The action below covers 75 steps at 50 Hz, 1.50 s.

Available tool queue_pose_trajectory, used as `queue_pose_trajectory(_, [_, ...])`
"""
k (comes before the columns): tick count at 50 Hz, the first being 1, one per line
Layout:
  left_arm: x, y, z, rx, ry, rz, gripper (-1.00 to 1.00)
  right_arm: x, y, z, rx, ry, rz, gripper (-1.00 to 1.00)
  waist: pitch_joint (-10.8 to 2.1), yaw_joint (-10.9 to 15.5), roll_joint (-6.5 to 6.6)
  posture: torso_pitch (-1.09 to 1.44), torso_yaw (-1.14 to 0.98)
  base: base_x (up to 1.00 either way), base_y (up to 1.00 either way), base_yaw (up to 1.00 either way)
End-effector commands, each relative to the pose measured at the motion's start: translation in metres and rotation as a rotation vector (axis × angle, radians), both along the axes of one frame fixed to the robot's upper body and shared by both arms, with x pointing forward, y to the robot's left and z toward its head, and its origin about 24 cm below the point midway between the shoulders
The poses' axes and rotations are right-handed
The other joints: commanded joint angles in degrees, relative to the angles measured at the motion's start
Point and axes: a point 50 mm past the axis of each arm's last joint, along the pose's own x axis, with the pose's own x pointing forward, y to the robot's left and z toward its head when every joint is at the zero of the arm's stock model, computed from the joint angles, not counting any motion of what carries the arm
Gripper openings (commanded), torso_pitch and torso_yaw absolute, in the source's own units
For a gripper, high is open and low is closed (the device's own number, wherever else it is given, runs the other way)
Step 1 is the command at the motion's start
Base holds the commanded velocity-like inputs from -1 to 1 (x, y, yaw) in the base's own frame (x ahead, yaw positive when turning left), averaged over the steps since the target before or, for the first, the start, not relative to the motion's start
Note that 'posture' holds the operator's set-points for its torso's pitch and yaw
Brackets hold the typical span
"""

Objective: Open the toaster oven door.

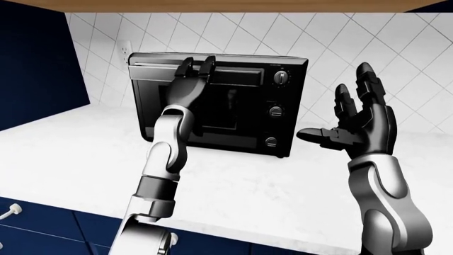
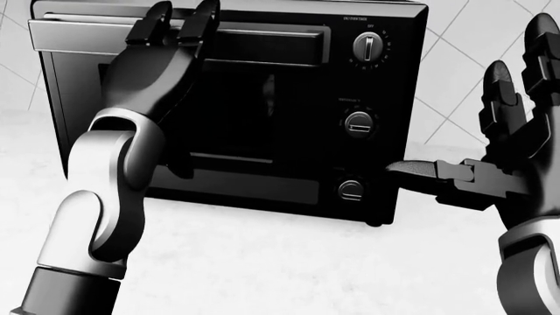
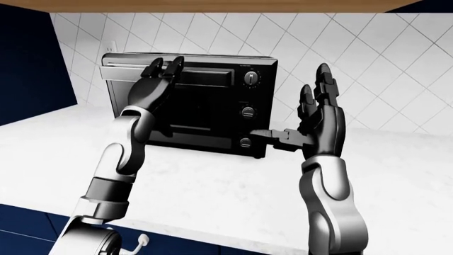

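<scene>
A black toaster oven (image 1: pixel 290 69) stands on the white counter (image 1: pixel 248 191) against the tiled wall. Its glass door (image 1: pixel 233 109) has a long bar handle (image 1: pixel 237 74) along the top, and the top edge seems to stand slightly out from the body. My left hand (image 1: pixel 196 65) lies flat on the left part of the door with its fingertips (image 2: pixel 203 16) reaching over the handle; the thumb tip shows below the palm. My right hand (image 1: pixel 336 114) is open and empty, held up to the right of the oven with its thumb pointing at the lowest of three knobs (image 1: pixel 271 141).
A navy tall cabinet (image 1: pixel 35 64) stands at the left edge. A wooden upper cabinet underside (image 1: pixel 212 5) runs along the top. Navy drawers with white handles (image 1: pixel 10 212) sit below the counter edge. A wall outlet (image 1: pixel 125 48) is left of the oven.
</scene>
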Motion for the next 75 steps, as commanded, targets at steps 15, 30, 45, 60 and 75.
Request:
queue_pose_trajectory(15, [0.002,-0.005,0.009,0.005,-0.013,-0.03,0.66,-0.004,0.0,0.015,-0.006,-0.078,-0.001,1.0,0.13,0.3,0.08,-0.6,0.0,0.0,0.0,0.0])
queue_pose_trajectory(30, [-0.001,0.001,0.006,-0.007,-0.001,-0.015,0.18,-0.003,-0.001,0.014,-0.003,-0.081,-0.007,1.0,-0.34,0.3,0.43,-0.6,0.0,0.0,0.0,0.0])
queue_pose_trajectory(45, [-0.029,0.013,0.005,-0.047,-0.017,0.01,0.04,-0.006,-0.004,0.019,0.0,-0.085,-0.014,1.0,-0.41,0.3,0.66,-0.6,0.0,0.0,0.0,0.0])
queue_pose_trajectory(60, [-0.066,0.018,-0.007,0.049,-0.007,0.072,0.01,-0.006,-0.005,0.016,0.006,-0.085,-0.02,1.0,0.18,1.0,0.6,-0.6,0.0,0.0,0.0,0.0])
queue_pose_trajectory(75, [-0.11,0.011,-0.011,0.046,0.04,0.048,0.4,-0.006,-0.006,0.015,0.007,-0.084,-0.022,1.0,0.95,2.1,0.33,-0.6,0.0,0.0,0.0,0.0])
